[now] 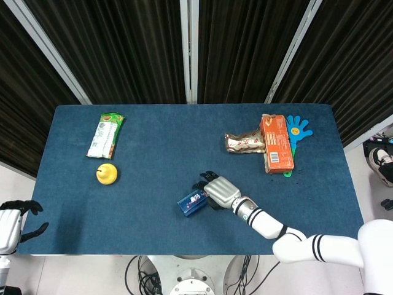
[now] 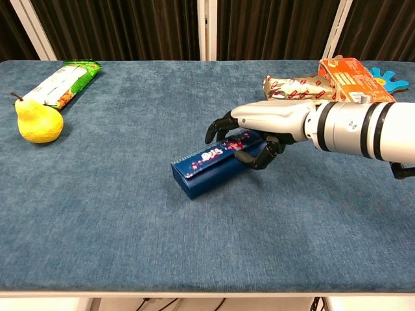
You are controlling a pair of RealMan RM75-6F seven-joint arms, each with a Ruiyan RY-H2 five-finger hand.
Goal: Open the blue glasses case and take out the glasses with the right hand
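The blue glasses case lies near the table's front middle, its lid's near edge lifted a little. My right hand grips its right end, fingers curled over the top and far side and thumb against the near side. The glasses are hidden inside. My left hand hangs off the table's front left corner, fingers apart and holding nothing; the chest view does not show it.
A yellow pear and a green snack packet lie at the left. At the back right sit a gold wrapper, an orange box and a blue hand-shaped toy.
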